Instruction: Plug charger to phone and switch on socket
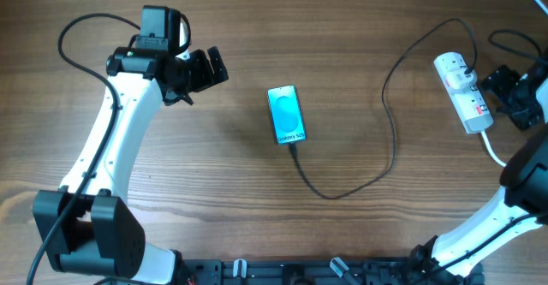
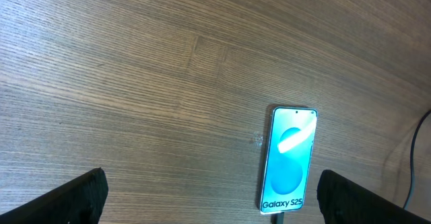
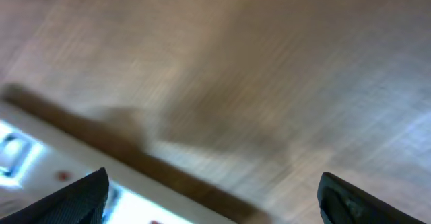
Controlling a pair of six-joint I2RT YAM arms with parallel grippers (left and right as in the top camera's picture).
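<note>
The phone [image 1: 285, 114] lies on the surface [image 1: 214, 174], and the charger [image 1: 390, 139] meets its lower edge, seemingly plugged in. The socket [image 1: 462, 92] sits far right, just beside the right gripper [image 1: 507, 97], whose jaws are spread and empty. The left gripper [image 1: 204, 73] is likewise released, well apart from the phone. The socket looks light, rigid and prone to sliding, so its switch [image 1: 482, 108] wants a downward press, not a sideways shove.

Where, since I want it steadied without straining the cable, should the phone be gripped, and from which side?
Grip the phone across its two long edges near the middle, coming straight down from above. It lies flat, screen up, so probably only its narrow width suits a pinch, and the cable meets its lower end.
</note>
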